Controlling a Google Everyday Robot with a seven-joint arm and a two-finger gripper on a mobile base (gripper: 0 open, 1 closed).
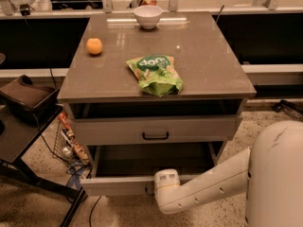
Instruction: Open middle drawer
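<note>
— The middle drawer [118,186] first: where is it?
— Low in the cabinet, standing open towards the camera, its plain grey inside in view. Its pale front is nearest the floor [118,214].
— And the gripper [162,183]?
— At the middle of that front, at the end of the white arm [213,186] that reaches in from the right. Whether it is open or closed I cannot tell; the wrist hides it.
— What lies on the surface [208,56]?
— A white bowl [147,16] at the far edge, an orange [94,46] towards the left side, and a green bag [155,74] near the front edge. All three are well apart.
— Anything between the surface and the open drawer?
— An upper drawer [109,130] with a black handle [155,136] at its centre, and a dark gap above its front.
— How much room is there around the cabinet?
— On the left a dark stand [19,136] is close by, with a wire rack [66,143] and cables between it and the cabinet. On the right the robot's white body [277,174] fills the near corner. The speckled floor in front of the open drawer is bare. Behind the cabinet runs a long counter [270,69].
</note>
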